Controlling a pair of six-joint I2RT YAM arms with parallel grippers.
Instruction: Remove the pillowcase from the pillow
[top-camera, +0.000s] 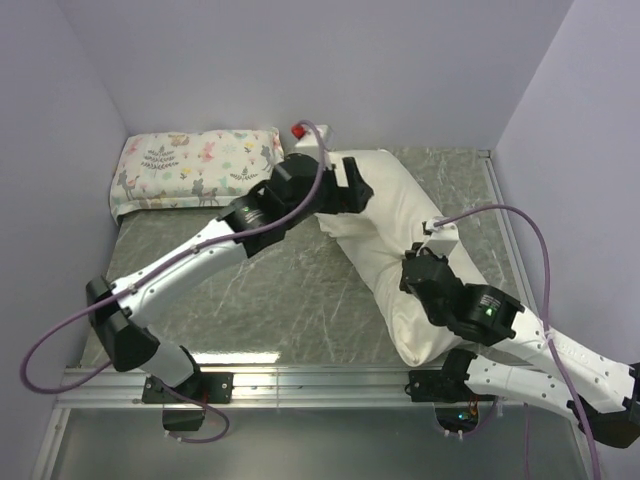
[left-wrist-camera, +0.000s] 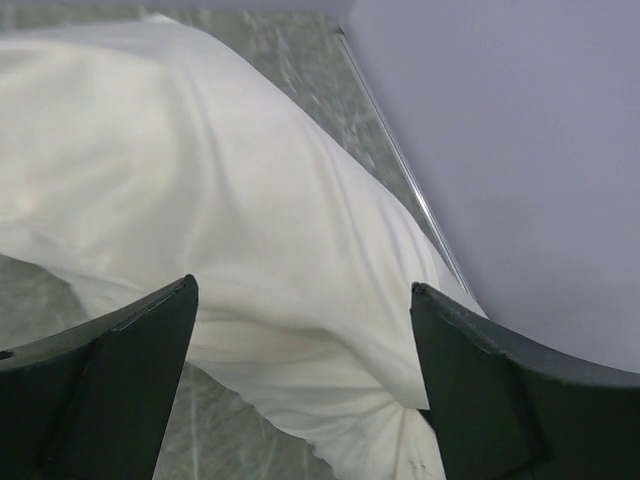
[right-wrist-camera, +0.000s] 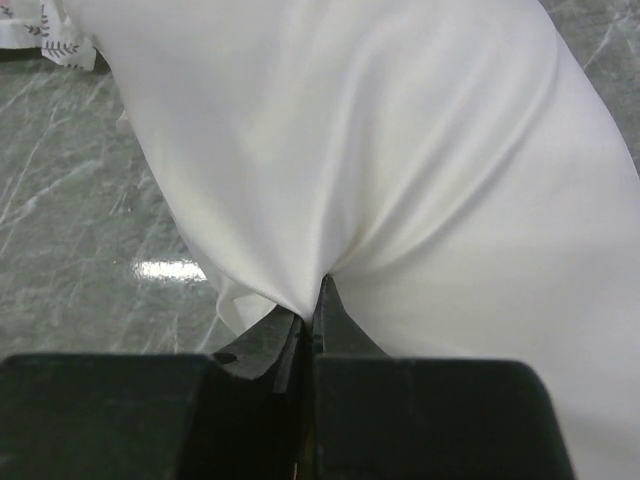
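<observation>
The cream pillowcase (top-camera: 400, 225) covers the plump pillow, which lies diagonally from the back middle to the front right of the table. I cannot tell the pillow's own surface from the cover. My left gripper (top-camera: 352, 186) hovers open over the far end, its jaws wide apart above the fabric (left-wrist-camera: 260, 200) and touching nothing (left-wrist-camera: 302, 285). My right gripper (top-camera: 417, 258) is shut on a pinched fold of the pillowcase (right-wrist-camera: 400, 180) near the pillow's middle; its fingertips (right-wrist-camera: 330, 305) meet in the gathered cloth.
A smaller floral-print pillow (top-camera: 195, 168) lies along the back left wall; its corner shows in the right wrist view (right-wrist-camera: 40, 35). The red-topped piece is part of the left gripper's camera mount. Grey marbled tabletop (top-camera: 270, 290), walls on three sides, metal rail (top-camera: 300, 380) at the front.
</observation>
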